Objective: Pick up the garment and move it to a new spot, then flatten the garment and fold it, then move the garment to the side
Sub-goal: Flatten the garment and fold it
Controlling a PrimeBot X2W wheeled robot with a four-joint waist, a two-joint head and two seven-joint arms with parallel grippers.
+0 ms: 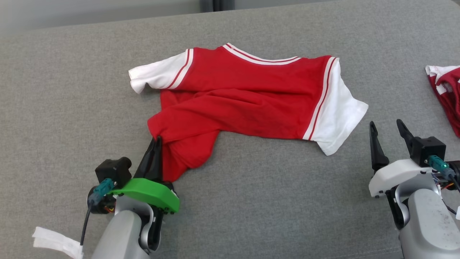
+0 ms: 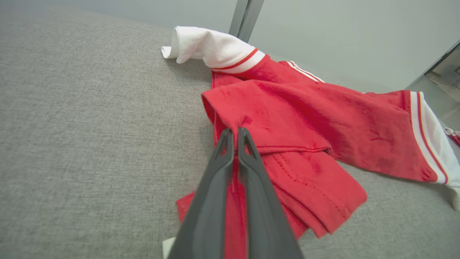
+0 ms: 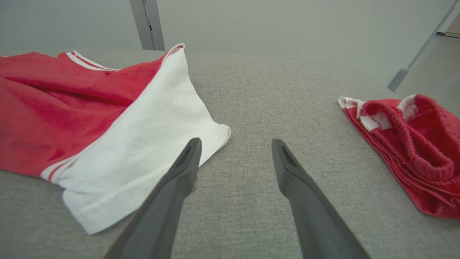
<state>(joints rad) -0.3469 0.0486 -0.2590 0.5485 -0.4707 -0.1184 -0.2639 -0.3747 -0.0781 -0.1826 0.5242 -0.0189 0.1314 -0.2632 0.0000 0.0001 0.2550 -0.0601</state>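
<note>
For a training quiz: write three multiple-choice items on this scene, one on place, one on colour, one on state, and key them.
1. Where is the second red garment relative to the red T-shirt?
A. robot's right
B. robot's left
C. on top

2. What colour are the T-shirt's sleeves?
A. black
B. white
C. grey

3. The left end effector is:
A. open above the cloth
B. shut on the T-shirt's hem
C. shut on nothing

1 A: it lies at the head view's right edge, apart.
2 B: both show white.
3 B: the left wrist view shows red cloth pinched in it; the right end effector stands open.
</note>
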